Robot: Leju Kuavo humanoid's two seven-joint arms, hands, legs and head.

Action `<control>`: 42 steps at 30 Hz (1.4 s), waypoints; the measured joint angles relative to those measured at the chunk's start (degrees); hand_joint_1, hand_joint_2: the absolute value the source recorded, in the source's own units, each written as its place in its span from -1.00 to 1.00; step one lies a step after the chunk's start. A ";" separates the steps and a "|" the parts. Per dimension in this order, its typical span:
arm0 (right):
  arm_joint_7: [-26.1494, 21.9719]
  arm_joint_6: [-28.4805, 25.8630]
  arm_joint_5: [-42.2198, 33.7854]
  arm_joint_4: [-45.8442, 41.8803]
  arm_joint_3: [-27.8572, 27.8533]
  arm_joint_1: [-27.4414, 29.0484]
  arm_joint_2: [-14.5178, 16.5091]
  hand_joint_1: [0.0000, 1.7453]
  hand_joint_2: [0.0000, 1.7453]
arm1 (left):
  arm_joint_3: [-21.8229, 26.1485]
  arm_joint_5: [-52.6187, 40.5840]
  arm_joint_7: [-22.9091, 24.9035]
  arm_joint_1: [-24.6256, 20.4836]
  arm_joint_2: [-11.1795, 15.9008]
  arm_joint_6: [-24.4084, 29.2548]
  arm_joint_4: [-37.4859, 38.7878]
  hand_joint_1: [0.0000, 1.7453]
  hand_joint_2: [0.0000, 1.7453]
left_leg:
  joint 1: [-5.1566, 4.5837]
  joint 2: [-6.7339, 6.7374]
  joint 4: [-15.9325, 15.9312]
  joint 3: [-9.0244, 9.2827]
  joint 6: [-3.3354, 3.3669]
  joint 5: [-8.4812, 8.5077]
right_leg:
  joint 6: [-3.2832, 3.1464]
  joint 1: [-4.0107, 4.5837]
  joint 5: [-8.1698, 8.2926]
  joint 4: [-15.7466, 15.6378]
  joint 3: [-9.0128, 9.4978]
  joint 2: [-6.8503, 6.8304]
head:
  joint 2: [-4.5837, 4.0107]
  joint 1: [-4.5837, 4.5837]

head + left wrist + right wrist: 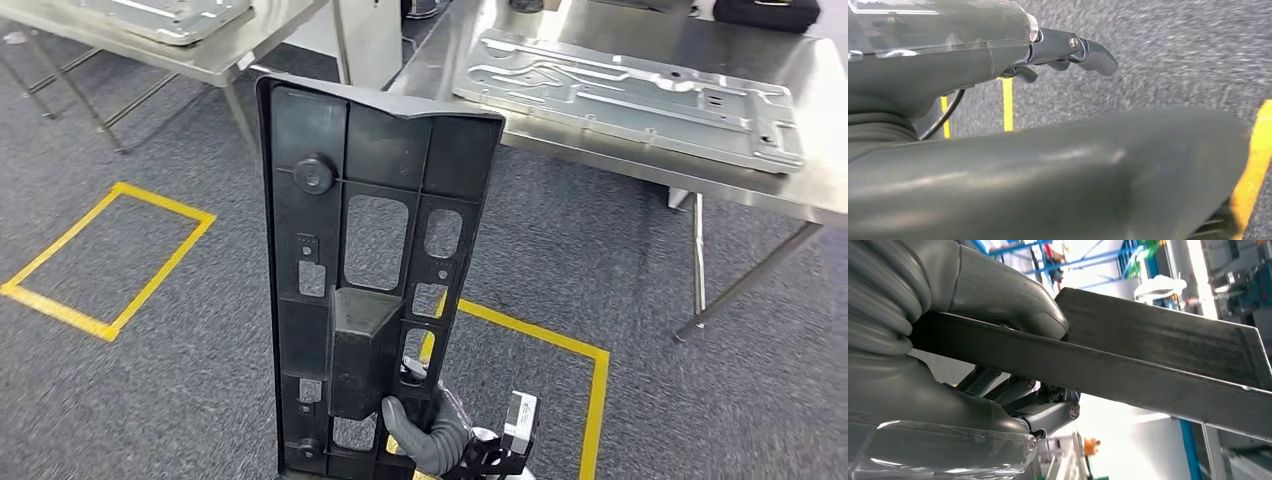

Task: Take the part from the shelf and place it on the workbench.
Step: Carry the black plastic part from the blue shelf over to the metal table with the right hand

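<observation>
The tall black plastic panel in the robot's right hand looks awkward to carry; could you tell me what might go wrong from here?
1. The right hand grips the tall black plastic panel only near its lower end, so the long part above could tip or slip out.
2. The steel workbench already bears a grey stamped metal plate; the panel may land on it.
3. The upright panel blocks much of the head view, which could hamper aiming.

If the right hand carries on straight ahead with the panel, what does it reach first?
Probably the edge of the steel workbench holding the embossed metal plate. The right hand grips the tall black plastic panel upright, and grey carpet lies between; depth is unclear.
</observation>
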 joint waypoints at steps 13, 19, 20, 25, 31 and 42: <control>-0.02 -0.04 0.02 -0.50 -0.37 0.73 -0.39 1.00 1.00 | -0.02 -0.48 -0.74 0.32 0.14 -0.51 0.00 -1.00 -1.00 | 0.21 2.20 -11.05 5.06 2.75 3.47 | 3.38 -0.55 -7.74 17.85 -9.67 -3.95 | 0.00 0.02; -0.02 -0.04 0.04 -0.61 -0.36 0.57 -0.49 1.00 1.00 | -0.02 0.05 -1.46 0.41 0.15 -0.42 0.00 -1.00 -1.00 | -0.15 5.76 -11.04 6.40 1.51 2.32 | 2.17 0.29 -0.05 1.22 -1.31 -8.24 | 0.00 0.02; -0.03 -0.03 0.04 -0.63 -0.36 0.53 -0.49 1.00 1.00 | -0.01 0.08 -1.53 0.44 0.15 -0.38 0.00 -1.00 -1.00 | -0.24 6.32 -11.12 6.57 1.17 2.22 | 1.95 0.48 -0.19 1.08 -1.40 -7.83 | 0.00 0.02; -0.08 0.03 -0.03 -0.64 -0.35 0.27 -0.44 1.00 1.00 | 0.00 0.25 -1.98 0.51 0.21 -0.25 0.00 -1.00 -1.00 | 0.15 2.50 -5.18 4.59 -0.11 -1.86 | 0.47 -0.20 0.30 -0.10 -0.59 -4.52 | 0.00 0.01; -0.10 0.10 -0.43 -0.20 -0.32 0.07 -0.39 1.00 1.00 | 0.04 0.66 -2.17 1.30 0.28 -0.05 0.00 -1.00 -1.00 | 0.23 -0.31 -1.18 0.64 -0.02 0.50 | 0.27 0.03 -0.09 0.36 -0.17 0.39 | 0.00 0.01; -0.13 0.89 -1.04 0.34 -0.03 -1.16 -0.38 1.00 1.00 | 0.37 1.28 -2.49 1.56 0.45 0.15 0.00 -1.00 -1.00 | 0.36 0.60 -11.68 5.24 2.70 4.04 | 3.33 -0.34 -6.50 13.84 -7.73 -3.34 | 0.00 0.06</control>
